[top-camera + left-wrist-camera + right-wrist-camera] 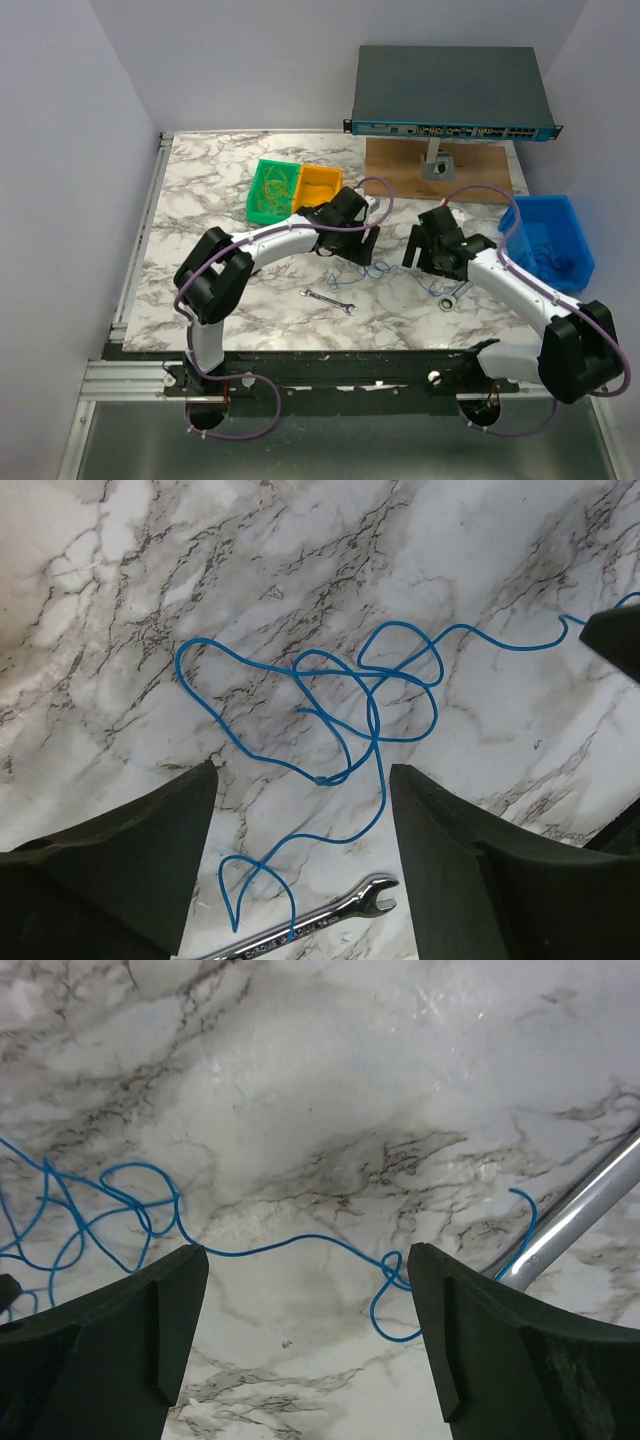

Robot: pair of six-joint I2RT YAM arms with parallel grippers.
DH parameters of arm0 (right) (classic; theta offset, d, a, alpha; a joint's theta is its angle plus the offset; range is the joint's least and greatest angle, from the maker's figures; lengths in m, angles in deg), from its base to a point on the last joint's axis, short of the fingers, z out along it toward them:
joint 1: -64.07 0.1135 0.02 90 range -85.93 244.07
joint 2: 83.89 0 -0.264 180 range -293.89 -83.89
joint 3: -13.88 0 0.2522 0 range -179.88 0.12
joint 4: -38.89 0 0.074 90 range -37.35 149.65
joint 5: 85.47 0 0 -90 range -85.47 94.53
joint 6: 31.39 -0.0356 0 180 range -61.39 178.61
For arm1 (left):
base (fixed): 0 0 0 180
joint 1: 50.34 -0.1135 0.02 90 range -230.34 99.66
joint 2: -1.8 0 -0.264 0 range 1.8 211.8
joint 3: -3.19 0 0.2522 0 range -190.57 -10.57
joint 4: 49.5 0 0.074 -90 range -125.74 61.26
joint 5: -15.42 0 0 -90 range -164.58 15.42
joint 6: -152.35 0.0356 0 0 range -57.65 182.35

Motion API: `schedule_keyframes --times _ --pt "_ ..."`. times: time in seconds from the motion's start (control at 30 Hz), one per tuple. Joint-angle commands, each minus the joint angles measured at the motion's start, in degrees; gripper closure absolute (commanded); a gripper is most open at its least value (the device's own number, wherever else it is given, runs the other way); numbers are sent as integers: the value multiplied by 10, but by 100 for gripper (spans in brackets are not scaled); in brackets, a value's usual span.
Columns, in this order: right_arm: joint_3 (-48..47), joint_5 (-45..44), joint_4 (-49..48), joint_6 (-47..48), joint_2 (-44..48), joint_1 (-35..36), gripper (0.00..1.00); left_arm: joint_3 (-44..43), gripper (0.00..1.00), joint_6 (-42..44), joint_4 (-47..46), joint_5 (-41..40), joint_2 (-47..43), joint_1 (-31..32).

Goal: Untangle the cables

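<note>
A thin blue cable point(372, 692) lies in a loose tangle of loops on the marble table point(220, 180). In the top view it point(376, 270) lies between the two grippers. My left gripper point(300, 772) is open and empty above the tangle, with a strand running between its fingers. My right gripper point(305, 1255) is open and empty over a single strand point(290, 1244) that ends in a small knotted loop point(392, 1282). In the top view the left gripper point(358, 250) and right gripper point(425, 262) hang close together. No yellow or orange wire shows on the table.
A small silver wrench point(330, 301) lies in front of the tangle, and shows in the left wrist view point(320, 920). A second wrench point(455, 295) lies by the right gripper. Green bin point(270, 192) and orange bin point(320, 185) stand behind; blue bin point(548, 238) at right; network switch point(450, 95) on a wooden stand.
</note>
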Motion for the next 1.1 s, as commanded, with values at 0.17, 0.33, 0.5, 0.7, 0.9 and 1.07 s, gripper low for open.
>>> schedule_keyframes --times 0.17,0.33,0.5,0.7,0.9,1.07 --pt "-32 -168 135 -121 -90 119 17 -30 40 5 19 13 27 -2" --pt "-48 -205 183 -171 -145 146 17 -32 44 4 19 20 30 -2" --pt "-58 -227 210 -199 -149 151 19 -33 44 2 19 30 32 -1" --pt "-54 -256 214 -214 -164 149 37 -29 44 0 16 40 28 -1" --pt "-62 -247 197 -195 -134 150 99 -26 45 -2 13 50 24 -1" --pt "-35 -190 119 -156 -35 150 99 -37 46 -2 23 51 37 -2"
